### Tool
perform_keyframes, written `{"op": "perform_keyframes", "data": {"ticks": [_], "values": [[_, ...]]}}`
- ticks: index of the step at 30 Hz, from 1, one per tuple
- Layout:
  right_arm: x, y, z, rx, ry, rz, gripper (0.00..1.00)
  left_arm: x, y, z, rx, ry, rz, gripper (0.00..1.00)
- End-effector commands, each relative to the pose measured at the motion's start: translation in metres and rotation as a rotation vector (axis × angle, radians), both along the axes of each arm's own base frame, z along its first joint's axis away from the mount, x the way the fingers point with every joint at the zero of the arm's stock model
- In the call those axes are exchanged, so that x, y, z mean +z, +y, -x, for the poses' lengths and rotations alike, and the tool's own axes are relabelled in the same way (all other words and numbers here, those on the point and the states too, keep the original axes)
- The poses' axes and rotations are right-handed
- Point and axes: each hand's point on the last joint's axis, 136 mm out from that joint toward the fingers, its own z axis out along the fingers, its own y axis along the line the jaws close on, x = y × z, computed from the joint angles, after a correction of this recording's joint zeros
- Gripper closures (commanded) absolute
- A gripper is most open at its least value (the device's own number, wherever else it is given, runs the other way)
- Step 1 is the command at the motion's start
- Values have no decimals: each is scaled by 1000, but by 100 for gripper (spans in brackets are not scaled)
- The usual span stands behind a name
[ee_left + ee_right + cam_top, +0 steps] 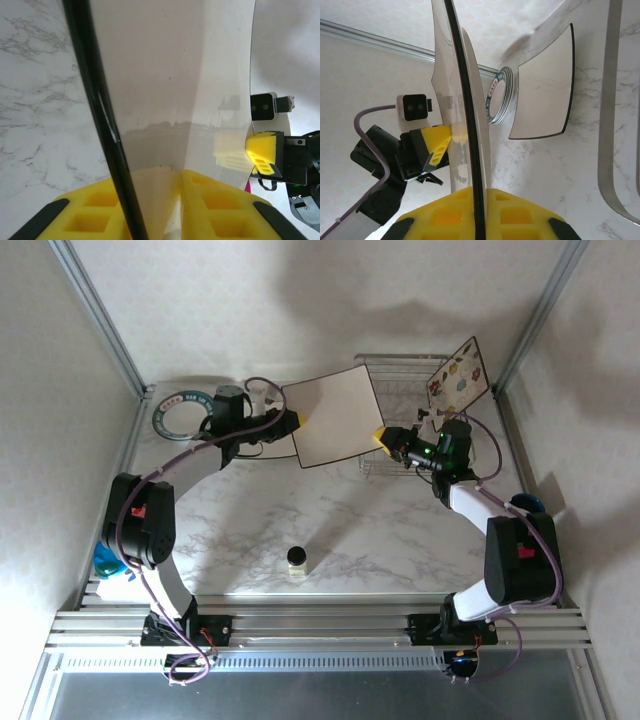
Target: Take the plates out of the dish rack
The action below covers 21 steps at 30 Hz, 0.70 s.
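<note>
A large square cream plate (338,416) with a dark edge hangs tilted above the table, gripped from the right side. My left gripper (297,421) is closing on its left edge, and in the left wrist view the yellow fingers (215,200) sit on either side of the dark rim (95,100). My right gripper (381,436) is shut on the opposite edge (465,90). The wire dish rack (400,375) stands at the back right, with a flowered square plate (460,377) leaning in it. A round teal-rimmed plate (183,418) lies flat at the back left.
In the right wrist view another dark-edged square plate (545,90) lies on the table beside the round plate (499,95). A small black and white object (297,558) stands near the front centre. A blue cup (106,561) sits at the left edge. Frame posts bound the back corners.
</note>
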Motion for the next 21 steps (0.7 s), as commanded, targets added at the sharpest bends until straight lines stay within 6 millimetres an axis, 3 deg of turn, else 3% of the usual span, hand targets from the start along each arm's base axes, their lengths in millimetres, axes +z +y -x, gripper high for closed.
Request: {"op": "perform_keyframes", "data": {"ticks": [1,7,13,14,16,17,21], "values": [[64,11,5,83,-254,-20,100,-4,-2,3,-50,-3,-27,78],[63,11,5,86,-250,-5,100,-5,-3,9,-80,5,-29,100],[61,11,2,80,-237,13,98,-9,-4,12,-96,18,-24,100],[59,11,1,76,-231,22,81,-9,-3,13,-92,19,-25,100],[58,10,-1,71,-223,33,72,-6,0,11,-75,18,-18,100],[57,10,-2,68,-218,38,59,-2,2,10,-65,13,-4,100],[53,10,-6,58,-199,47,29,15,8,10,-48,-12,48,100]]}}
